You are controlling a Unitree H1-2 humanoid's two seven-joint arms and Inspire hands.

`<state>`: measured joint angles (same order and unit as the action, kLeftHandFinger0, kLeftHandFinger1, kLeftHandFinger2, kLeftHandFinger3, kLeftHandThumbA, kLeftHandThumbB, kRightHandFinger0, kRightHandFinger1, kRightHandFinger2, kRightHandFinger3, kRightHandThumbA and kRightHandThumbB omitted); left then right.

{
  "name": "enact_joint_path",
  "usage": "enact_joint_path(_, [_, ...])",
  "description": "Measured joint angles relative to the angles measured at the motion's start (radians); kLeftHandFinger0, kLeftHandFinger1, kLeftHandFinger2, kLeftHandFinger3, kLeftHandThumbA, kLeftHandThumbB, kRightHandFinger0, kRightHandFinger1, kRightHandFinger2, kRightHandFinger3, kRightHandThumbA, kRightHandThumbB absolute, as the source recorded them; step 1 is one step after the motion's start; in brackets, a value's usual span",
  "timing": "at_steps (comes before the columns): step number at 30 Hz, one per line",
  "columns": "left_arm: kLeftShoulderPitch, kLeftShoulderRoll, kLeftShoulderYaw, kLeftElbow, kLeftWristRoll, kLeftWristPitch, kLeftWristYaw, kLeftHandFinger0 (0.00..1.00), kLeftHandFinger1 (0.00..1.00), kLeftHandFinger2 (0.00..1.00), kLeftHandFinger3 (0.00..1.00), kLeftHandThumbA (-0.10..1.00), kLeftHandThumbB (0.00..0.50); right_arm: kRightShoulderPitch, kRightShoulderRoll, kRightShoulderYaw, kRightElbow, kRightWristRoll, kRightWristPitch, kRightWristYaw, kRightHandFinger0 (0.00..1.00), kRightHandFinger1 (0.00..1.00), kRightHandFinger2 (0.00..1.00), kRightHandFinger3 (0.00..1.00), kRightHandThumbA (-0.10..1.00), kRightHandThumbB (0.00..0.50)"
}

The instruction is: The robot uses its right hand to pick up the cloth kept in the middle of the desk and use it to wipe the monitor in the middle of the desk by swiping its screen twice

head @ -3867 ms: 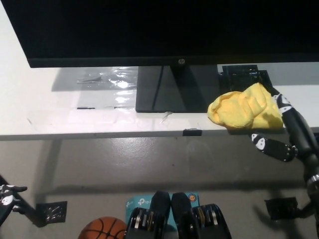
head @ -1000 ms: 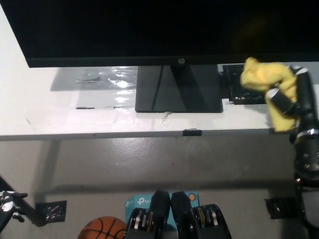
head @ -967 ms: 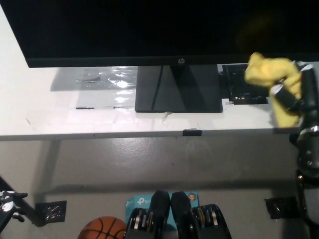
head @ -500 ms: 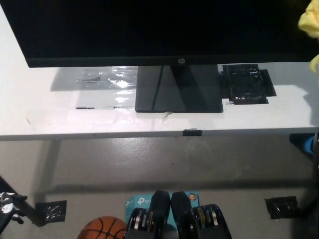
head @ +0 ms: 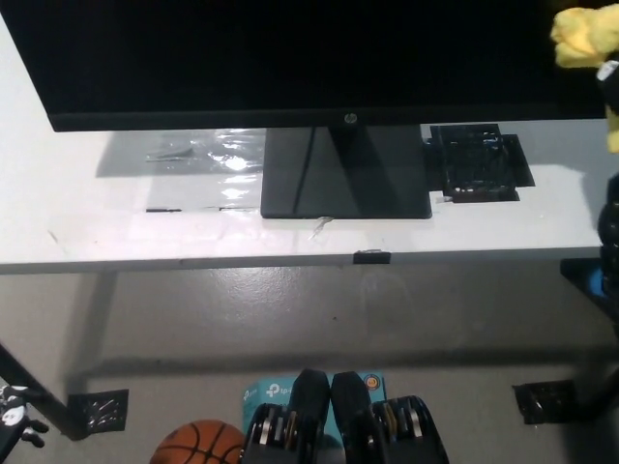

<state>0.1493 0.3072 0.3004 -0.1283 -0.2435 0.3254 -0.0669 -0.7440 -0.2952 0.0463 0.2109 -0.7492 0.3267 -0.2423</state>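
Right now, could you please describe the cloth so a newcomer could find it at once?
Start at the big black monitor on the white desk and follow it to its upper right corner. The cloth is bunched there before the screen, the only yellow thing in view.

The right hand (head: 609, 87) has lifted the cloth (head: 584, 39) off the desk (head: 77, 208) up to the monitor's (head: 290, 58) right edge.

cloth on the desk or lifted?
Lifted: the yellow cloth is bunched at the top right, against the monitor, clear of the desk.
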Motion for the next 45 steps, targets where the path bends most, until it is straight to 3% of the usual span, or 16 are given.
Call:
enact_joint_path(1, [0.001,0.0,0.0,0.0,0.0,0.0,0.0,0.31,0.32,0.51,0.7,-0.1,0.218,-0.014,0.0,0.015,0.008,-0.02,0.008,0.016,0.03,0.08,0.36,0.4,-0.1,0.222])
enact_joint_path(3, [0.003,0.0,0.0,0.0,0.0,0.0,0.0,0.29,0.31,0.5,0.7,-0.1,0.219,-0.044,0.0,0.044,0.024,-0.055,0.021,0.046,0.0,0.0,0.11,0.46,-0.1,0.196])
enact_joint_path(5, [0.004,0.0,-0.001,0.0,0.0,0.0,0.0,0.3,0.31,0.51,0.72,-0.1,0.209,-0.075,0.002,0.07,0.047,-0.092,0.035,0.074,0.0,0.0,0.0,0.31,0.01,0.098])
enact_joint_path(8, [0.01,0.0,0.0,0.0,0.0,0.0,0.0,0.3,0.31,0.51,0.73,-0.1,0.21,-0.125,0.005,0.103,0.098,-0.155,0.059,0.11,0.0,0.0,0.0,0.26,0.01,0.079])
enact_joint_path(9, [0.013,0.0,0.0,-0.001,0.0,0.0,0.0,0.31,0.32,0.52,0.73,-0.1,0.206,-0.144,0.005,0.113,0.117,-0.178,0.068,0.124,0.0,0.0,0.01,0.2,-0.02,0.103])
enact_joint_path(10, [0.014,0.0,0.0,-0.001,0.0,0.0,0.0,0.33,0.33,0.53,0.73,-0.1,0.201,-0.159,0.007,0.117,0.134,-0.195,0.074,0.137,0.0,0.0,0.01,0.25,-0.08,0.156])
enact_joint_path(13, [0.015,0.0,-0.001,-0.001,0.0,0.0,0.0,0.35,0.34,0.52,0.73,-0.1,0.213,-0.204,0.024,0.121,0.188,-0.257,0.091,0.18,0.0,0.0,0.16,0.27,-0.07,0.167])
enact_joint_path(17, [0.017,0.0,0.0,-0.001,-0.001,-0.001,-0.001,0.36,0.34,0.53,0.74,-0.1,0.211,-0.272,0.061,0.126,0.263,-0.343,0.116,0.229,0.0,0.03,0.34,0.17,-0.1,0.078])
enact_joint_path(21, [0.025,-0.001,0.0,-0.006,-0.002,-0.002,-0.001,0.38,0.36,0.53,0.74,-0.1,0.209,-0.331,0.116,0.133,0.301,-0.4,0.136,0.26,0.0,0.0,0.3,0.12,-0.08,0.133])
enact_joint_path(23, [0.029,-0.002,0.0,-0.012,-0.003,-0.002,-0.001,0.39,0.37,0.55,0.74,-0.1,0.207,-0.355,0.146,0.135,0.304,-0.421,0.143,0.275,0.0,0.0,0.32,0.15,0.05,0.156])
enact_joint_path(26, [0.03,-0.002,-0.003,-0.014,-0.002,-0.003,-0.001,0.39,0.37,0.53,0.72,-0.1,0.208,-0.381,0.201,0.144,0.303,-0.457,0.148,0.286,0.0,0.0,0.23,0.05,-0.1,0.11])
enact_joint_path(30, [0.028,-0.005,-0.008,-0.014,-0.002,-0.005,-0.001,0.38,0.36,0.52,0.7,-0.1,0.219,-0.394,0.282,0.168,0.285,-0.482,0.148,0.283,0.0,0.0,0.25,0.05,-0.1,0.085])
enact_joint_path(31, [0.028,-0.006,-0.01,-0.014,-0.002,-0.006,-0.001,0.38,0.37,0.52,0.68,-0.1,0.246,-0.398,0.305,0.172,0.283,-0.489,0.148,0.284,0.0,0.0,0.27,0.18,-0.1,0.106])
enact_joint_path(34, [0.026,-0.008,-0.013,-0.013,-0.002,-0.011,-0.001,0.39,0.36,0.49,0.66,-0.1,0.245,-0.406,0.375,0.187,0.272,-0.506,0.148,0.292,0.0,0.0,0.29,0.14,-0.09,0.12])
enact_joint_path(36, [0.022,-0.013,-0.014,-0.01,-0.002,-0.017,-0.001,0.38,0.35,0.49,0.68,-0.1,0.227,-0.418,0.429,0.202,0.268,-0.52,0.148,0.311,0.0,0.0,0.33,0.33,-0.1,0.106])
enact_joint_path(45, [0.024,-0.017,-0.016,-0.011,-0.001,-0.025,-0.001,0.38,0.34,0.52,0.73,-0.1,0.224,-0.464,0.526,0.247,0.273,-0.526,0.148,0.323,0.0,0.0,0.29,0.09,-0.1,0.125])
